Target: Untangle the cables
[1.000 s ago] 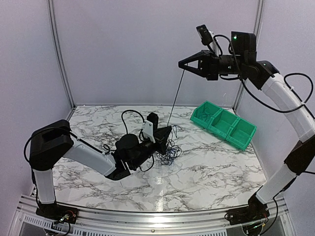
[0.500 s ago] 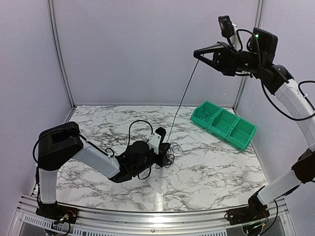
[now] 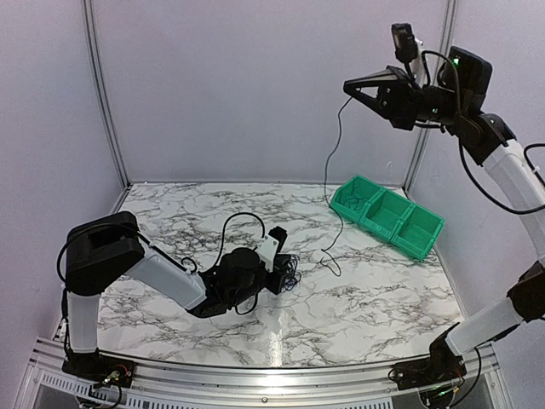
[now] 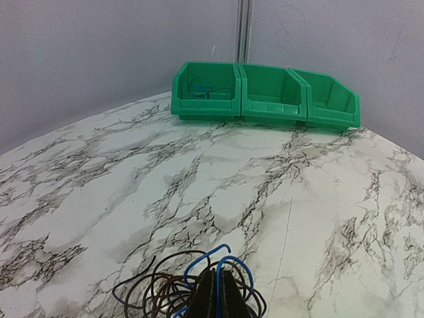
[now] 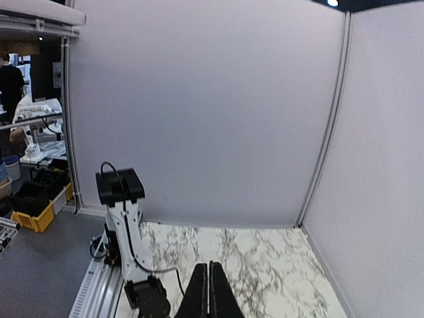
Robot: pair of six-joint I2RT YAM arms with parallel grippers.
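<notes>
**Both arms, claws closed.**
Left claw [image 3: 287, 271] is held low, its fingers [image 4: 209, 301] pressed together, with the forearm stretched out level behind it. Right claw [image 3: 349, 86] is raised high, tips together and pointing left, its arm descending behind it.

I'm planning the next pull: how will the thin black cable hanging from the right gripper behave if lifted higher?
Probably floppy: the black cable hangs from the right gripper in a slack, wavy line. Likely light, being so thin. Its tail on the table might drag, not roll.
</notes>
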